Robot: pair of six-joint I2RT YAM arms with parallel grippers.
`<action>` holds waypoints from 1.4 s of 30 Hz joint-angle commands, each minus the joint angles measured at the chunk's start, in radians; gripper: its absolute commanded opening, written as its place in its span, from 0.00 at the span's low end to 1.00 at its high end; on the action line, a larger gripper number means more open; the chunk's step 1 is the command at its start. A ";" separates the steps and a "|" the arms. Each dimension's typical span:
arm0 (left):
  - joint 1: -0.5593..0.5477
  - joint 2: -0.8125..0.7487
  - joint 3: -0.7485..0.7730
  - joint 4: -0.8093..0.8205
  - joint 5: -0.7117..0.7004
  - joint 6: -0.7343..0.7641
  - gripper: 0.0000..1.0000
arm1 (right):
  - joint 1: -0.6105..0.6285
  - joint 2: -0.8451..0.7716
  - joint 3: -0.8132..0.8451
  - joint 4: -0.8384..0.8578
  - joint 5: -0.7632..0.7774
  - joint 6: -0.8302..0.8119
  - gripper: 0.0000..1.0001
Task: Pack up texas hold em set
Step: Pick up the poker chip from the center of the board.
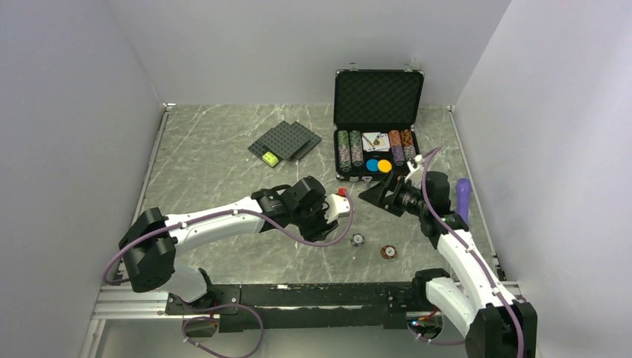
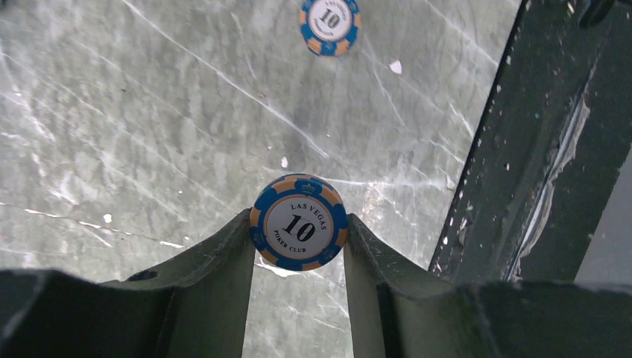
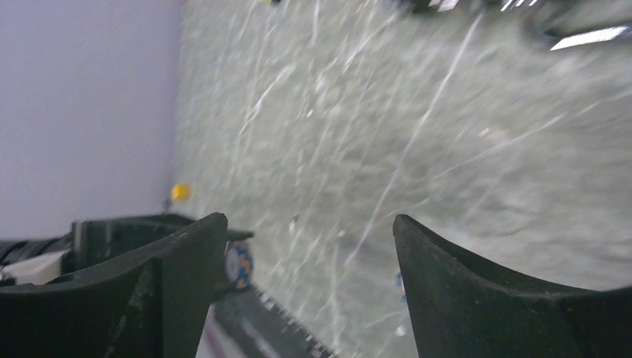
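A: State of left end effector (image 2: 299,221)?
B: Pinched narrow on blue poker chip (image 2: 299,224), by its rim, likely for slotting upright. Open briefcase (image 1: 376,97) well apart, off to its side.
A: And right end effector (image 3: 309,227)?
B: Jaws wide, holding nothing.

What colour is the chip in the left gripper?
The chip: blue-and-orange rim, white centre marked 10; left wrist view shows it best.

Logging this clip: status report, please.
Left gripper shut on poker chip. Right gripper open, empty, just in front of open case. Another chip loose on table.
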 commanded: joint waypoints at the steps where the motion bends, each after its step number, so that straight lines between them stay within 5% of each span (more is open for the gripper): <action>1: 0.004 -0.058 -0.018 0.027 0.102 0.067 0.00 | 0.031 -0.003 -0.080 0.233 -0.271 0.237 0.85; 18: 0.003 -0.087 -0.034 0.048 0.145 0.070 0.00 | 0.351 0.122 -0.112 0.315 -0.211 0.318 0.64; 31: 0.003 -0.089 -0.038 0.057 0.142 0.068 0.00 | 0.397 0.190 -0.109 0.389 -0.249 0.336 0.59; 42: 0.003 -0.091 -0.041 0.063 0.124 0.069 0.00 | 0.421 0.240 -0.100 0.440 -0.296 0.337 0.39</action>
